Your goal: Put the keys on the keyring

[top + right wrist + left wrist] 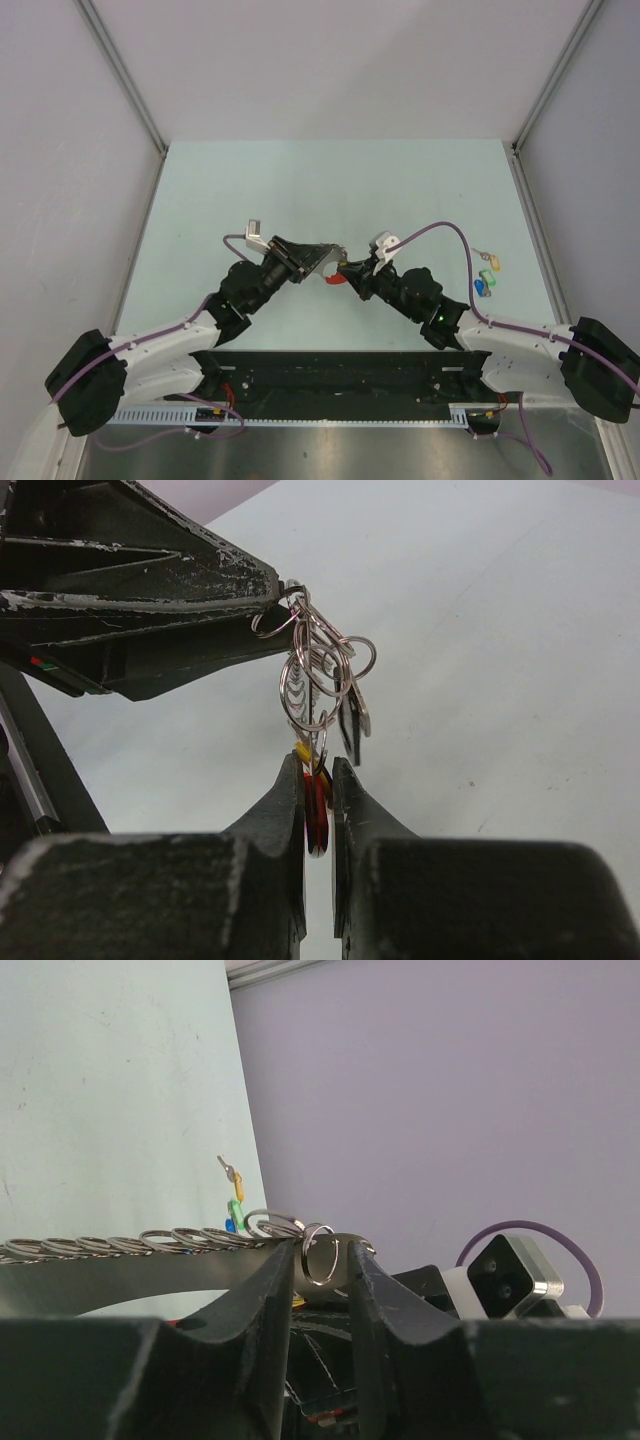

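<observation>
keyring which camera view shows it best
Right wrist: the keyring hangs close, its rings at the left gripper above, its red band in the right gripper. Left wrist shows one ring between its fingers; top external only a speck.

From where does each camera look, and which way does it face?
Top external: above and behind, looking down on the table; both arms show.
Left wrist: on the left arm, looking along the left end effector toward the keys.
Right wrist: on the right arm, looking along the right end effector at the left one.
Shared: both wrist views show the keyring.
</observation>
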Motion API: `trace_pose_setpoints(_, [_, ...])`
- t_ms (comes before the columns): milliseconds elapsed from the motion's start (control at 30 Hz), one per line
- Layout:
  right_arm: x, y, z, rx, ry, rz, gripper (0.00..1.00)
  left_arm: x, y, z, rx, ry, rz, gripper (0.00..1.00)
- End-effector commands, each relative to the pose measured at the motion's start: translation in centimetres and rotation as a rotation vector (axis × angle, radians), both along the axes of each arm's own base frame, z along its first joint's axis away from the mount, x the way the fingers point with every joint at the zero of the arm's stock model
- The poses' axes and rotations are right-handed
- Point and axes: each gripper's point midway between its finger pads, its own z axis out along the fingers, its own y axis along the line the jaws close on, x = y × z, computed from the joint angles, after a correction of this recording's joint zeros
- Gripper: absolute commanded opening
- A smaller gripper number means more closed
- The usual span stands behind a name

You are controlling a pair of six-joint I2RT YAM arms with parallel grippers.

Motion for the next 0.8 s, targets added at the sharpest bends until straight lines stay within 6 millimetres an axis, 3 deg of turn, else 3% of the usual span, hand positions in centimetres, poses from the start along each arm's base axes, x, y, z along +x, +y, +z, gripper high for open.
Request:
trace_pose_setpoints(0, [0.0,0.4,2.0,0.073,-0.038,0.001,0.0,0.2,0.3,1.4,-0.062,-0.019,0.026,0.29])
trace_pose_setpoints(167, [0.0,0.4,1.8,0.071,-0.036,-0.001,0.0,0.1,0.4,1.4,-0.062,-0.015,0.023,0.24])
trace_pose_setpoints(567, [0.4,0.1,1.3,0.048,-0.036,-0.025,0.0,-0.3,0.6,1.9,-0.061,-0.02,0.02,0.01])
trace_pose_setpoints(767, [0.9,-0.9,0.9,-0.001,-0.057,-0.072,0.0,-0.6,1.1,1.1,0.026,-0.02,0.027,0.0])
